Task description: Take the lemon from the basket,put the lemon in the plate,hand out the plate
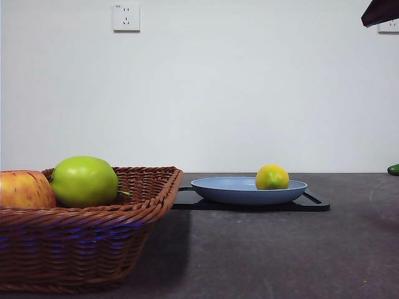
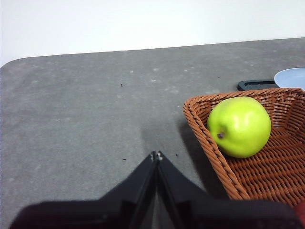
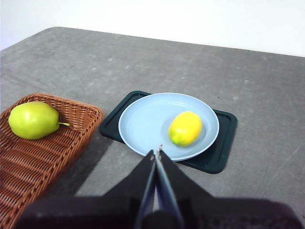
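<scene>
The yellow-green lemon (image 1: 272, 177) lies in the light blue plate (image 1: 215, 186), right of the plate's middle; it also shows in the right wrist view (image 3: 185, 128) on the plate (image 3: 143, 121). The wicker basket (image 1: 93, 240) stands at the near left. My right gripper (image 3: 157, 151) is shut and empty, high above the table, short of the plate and to its right. My left gripper (image 2: 156, 155) is shut and empty over bare table beside the basket (image 2: 209, 143). In the front view only a dark arm tip (image 1: 380, 11) shows at the top right corner.
The plate rests on a flat black tray (image 1: 315, 202), also in the right wrist view (image 3: 219, 152). A bright green pear (image 1: 84, 181) and a red-yellow apple (image 1: 24, 189) lie in the basket. A small green thing (image 1: 393, 169) sits at the far right edge.
</scene>
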### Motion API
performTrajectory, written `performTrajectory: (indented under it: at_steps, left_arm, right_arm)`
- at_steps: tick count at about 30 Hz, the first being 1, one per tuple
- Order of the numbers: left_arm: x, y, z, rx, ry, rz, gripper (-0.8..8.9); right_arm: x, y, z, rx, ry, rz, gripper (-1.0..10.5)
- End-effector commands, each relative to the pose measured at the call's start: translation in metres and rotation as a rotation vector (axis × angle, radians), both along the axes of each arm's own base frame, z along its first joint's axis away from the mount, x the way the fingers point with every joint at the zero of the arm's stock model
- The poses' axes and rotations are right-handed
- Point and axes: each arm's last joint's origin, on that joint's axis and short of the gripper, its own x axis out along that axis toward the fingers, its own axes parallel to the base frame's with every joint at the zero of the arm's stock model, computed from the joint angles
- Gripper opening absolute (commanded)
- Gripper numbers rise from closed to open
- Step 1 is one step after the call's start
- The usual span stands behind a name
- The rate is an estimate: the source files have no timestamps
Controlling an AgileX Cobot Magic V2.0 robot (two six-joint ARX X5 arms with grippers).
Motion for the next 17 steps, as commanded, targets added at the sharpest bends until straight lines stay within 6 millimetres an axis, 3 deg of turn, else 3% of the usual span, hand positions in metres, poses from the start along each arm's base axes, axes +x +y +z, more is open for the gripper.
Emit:
performTrajectory:
  at_steps: [1, 12, 17]
  left_arm:
    - [0.0006, 0.0003, -0.0031, -0.003, 0.003, 0.004, 0.09]
    - [0.0006, 0.0003, -0.0031, -0.003, 0.002, 0.004, 0.09]
    - [0.0006, 0.0003, -0.0031, -0.003, 0.002, 0.004, 0.09]
  right_arm:
    - [-0.0003, 0.0010, 0.0052, 0.021, -0.013, 0.003, 0.0]
    - [-0.0004, 0.0009, 0.0052, 0.019, -0.014, 0.003, 0.0]
    - [-0.0060, -0.0085, 0.0073, -0.085, -0.083, 0.000, 0.0]
